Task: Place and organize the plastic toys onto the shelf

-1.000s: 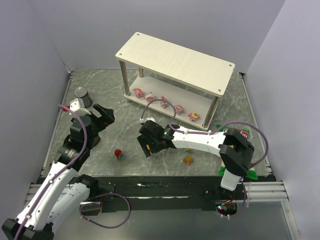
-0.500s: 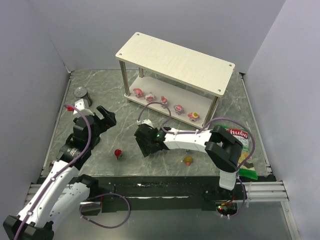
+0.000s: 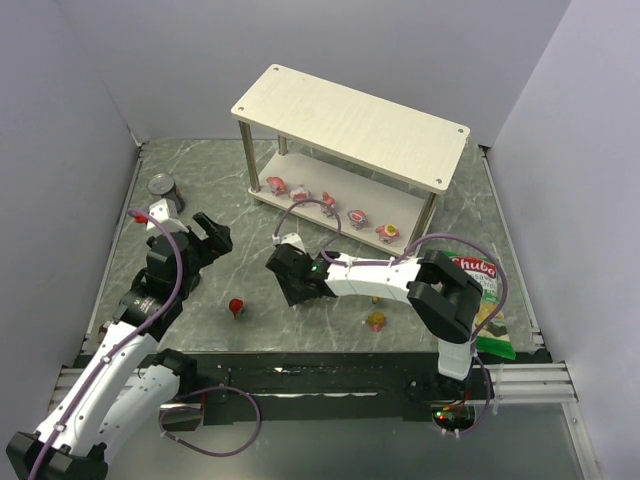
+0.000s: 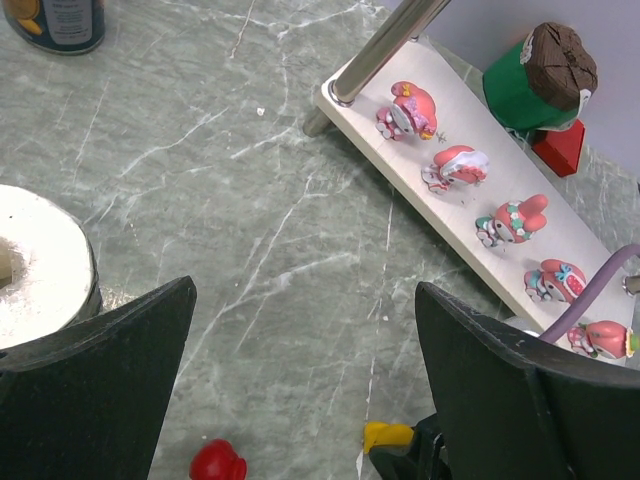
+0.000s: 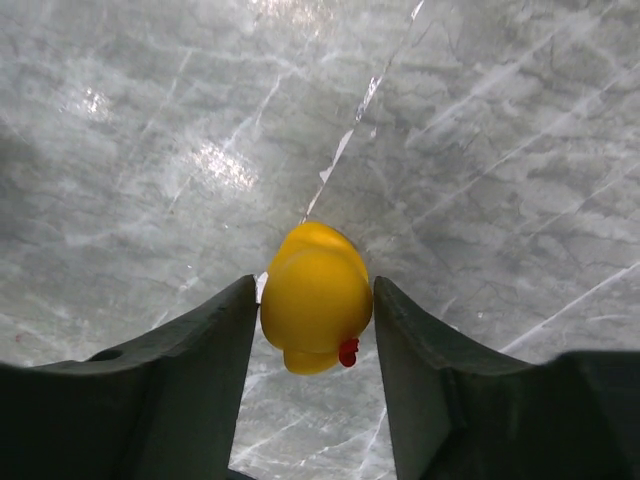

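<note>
The shelf stands at the back, with several pink-and-white toys in a row on its lower board. My right gripper is low over the table's middle, both jaws pressed against a yellow toy. In the left wrist view this yellow toy peeks out beside the right gripper. A red toy lies left of it and an orange-yellow toy to its right. My left gripper hovers open at the left, holding nothing.
A metal can stands at the far left. The green chips bag lies at the right edge. A green object with a brown top and a red block sit behind the lower board. A white round can top sits beside my left gripper.
The right gripper has slid a little left and its jaws have come together onto the yellow toy. The left arm shifted slightly early on, then held still, open.
</note>
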`<action>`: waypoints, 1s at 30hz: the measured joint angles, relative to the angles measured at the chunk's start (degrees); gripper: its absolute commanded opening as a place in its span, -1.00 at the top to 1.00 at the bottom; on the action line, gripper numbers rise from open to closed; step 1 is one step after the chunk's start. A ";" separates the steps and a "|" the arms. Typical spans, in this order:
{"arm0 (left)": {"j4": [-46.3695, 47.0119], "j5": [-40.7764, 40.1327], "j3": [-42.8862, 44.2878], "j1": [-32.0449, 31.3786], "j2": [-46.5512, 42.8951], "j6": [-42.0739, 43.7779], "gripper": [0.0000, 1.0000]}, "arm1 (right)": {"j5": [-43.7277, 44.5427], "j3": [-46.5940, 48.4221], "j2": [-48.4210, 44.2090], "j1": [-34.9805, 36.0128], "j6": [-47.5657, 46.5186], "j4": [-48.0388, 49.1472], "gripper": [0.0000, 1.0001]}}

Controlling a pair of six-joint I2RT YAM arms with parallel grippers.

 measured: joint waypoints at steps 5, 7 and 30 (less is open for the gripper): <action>0.00 -0.04 0.00 0.00 0.00 0.00 -0.93 | 0.04 0.74 0.57 -0.15 -0.02 0.22 0.55; 0.02 -0.04 0.00 0.00 0.00 0.00 -0.93 | 0.00 1.01 0.74 -0.17 -0.20 0.15 0.98; -0.02 -0.50 0.00 0.00 0.17 0.02 -0.93 | 1.31 40.41 -6.19 -11.41 1.55 -37.55 1.00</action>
